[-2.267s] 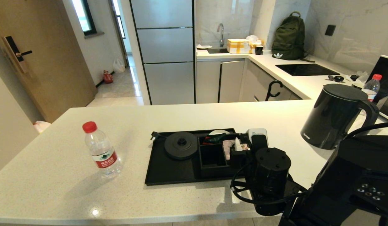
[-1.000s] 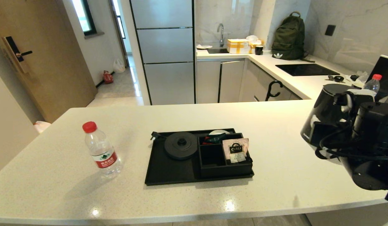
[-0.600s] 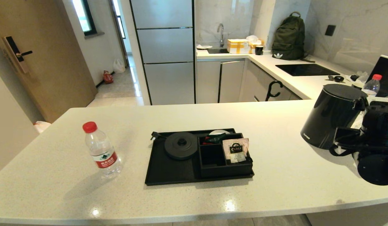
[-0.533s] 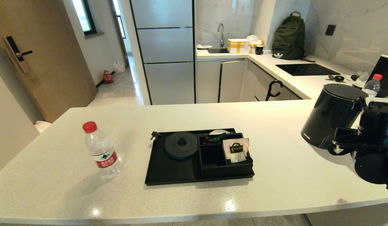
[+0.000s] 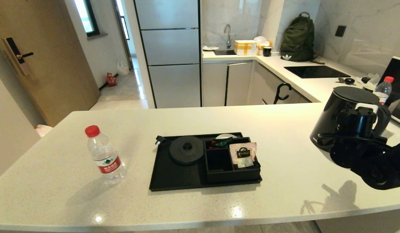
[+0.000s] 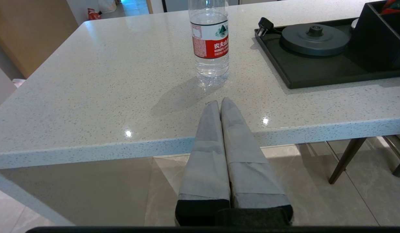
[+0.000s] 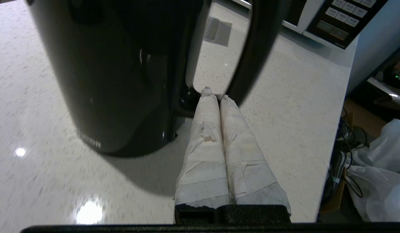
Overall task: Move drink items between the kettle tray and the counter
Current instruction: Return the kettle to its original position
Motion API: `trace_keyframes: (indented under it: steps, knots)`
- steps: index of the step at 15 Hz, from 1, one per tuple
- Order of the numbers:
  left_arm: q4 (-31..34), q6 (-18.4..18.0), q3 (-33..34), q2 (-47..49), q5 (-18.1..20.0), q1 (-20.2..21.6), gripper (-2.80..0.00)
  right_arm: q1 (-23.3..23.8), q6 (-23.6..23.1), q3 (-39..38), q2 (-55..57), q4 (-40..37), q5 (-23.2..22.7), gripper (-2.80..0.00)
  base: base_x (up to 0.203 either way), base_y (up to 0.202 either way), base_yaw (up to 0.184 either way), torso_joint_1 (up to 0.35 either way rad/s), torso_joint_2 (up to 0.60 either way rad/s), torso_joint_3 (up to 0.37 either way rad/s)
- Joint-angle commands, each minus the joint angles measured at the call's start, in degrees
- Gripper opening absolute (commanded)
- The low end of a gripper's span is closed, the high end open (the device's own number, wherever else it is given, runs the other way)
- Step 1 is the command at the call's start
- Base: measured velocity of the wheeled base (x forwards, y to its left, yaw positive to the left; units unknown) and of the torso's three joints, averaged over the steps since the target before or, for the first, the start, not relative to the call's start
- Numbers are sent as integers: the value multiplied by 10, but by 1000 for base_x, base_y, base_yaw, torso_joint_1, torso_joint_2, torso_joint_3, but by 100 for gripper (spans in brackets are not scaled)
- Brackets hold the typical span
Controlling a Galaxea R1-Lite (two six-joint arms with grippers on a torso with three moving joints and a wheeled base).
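Note:
The black kettle (image 5: 344, 116) stands on the white counter (image 5: 284, 129) at the right, off the tray. My right gripper (image 7: 214, 94) is shut and empty, its tips at the lower end of the gap between the kettle's body (image 7: 122, 81) and its handle (image 7: 258, 48). The black tray (image 5: 174, 176) lies mid-counter with the round kettle base (image 5: 186, 149) and the pinkish tea sachet (image 5: 243, 154) in its compartment box. The red-capped water bottle (image 5: 104, 155) stands on the counter to the left. My left gripper (image 6: 219, 102) is shut, low before the counter's front edge, facing the bottle (image 6: 210, 42).
A second bottle (image 5: 382, 89) and a microwave with a keypad (image 7: 342, 16) stand behind the kettle at the far right. The tray box also holds dark sachets (image 5: 221, 142). A green backpack (image 5: 297, 37) and boxes sit on the back counter.
My right arm left the tray's sachet box, swung right to the kettle, and has now come in front of the handle with its fingers shut. The sachet stays in the box.

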State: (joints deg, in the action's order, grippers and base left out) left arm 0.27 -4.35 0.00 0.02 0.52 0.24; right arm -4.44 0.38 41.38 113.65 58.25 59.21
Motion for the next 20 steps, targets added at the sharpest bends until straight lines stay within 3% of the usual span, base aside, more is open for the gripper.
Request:
trace_keyframes:
  steps: [1,3,4,12,20]
  knots:
    - [0,0,0,1,0,0,-280,28,-19,33,86,61,3,-280,0,0,0,0,0,0]
    - [0,0,0,0,0,0,-280,42,-40,67,122,101,-9,-280,0,0,0,0,0,0]
    - [0,0,0,0,0,0,-280,45,-48,81,132,115,-20,0,0,0,0,0,0,0]
    - [0,0,0,0,0,0,-280,51,-56,84,133,134,-25,0,0,0,0,0,0,0]
    - [0,0,0,1,0,0,-280,45,-55,27,94,161,-25,0,0,0,0,0,0,0]
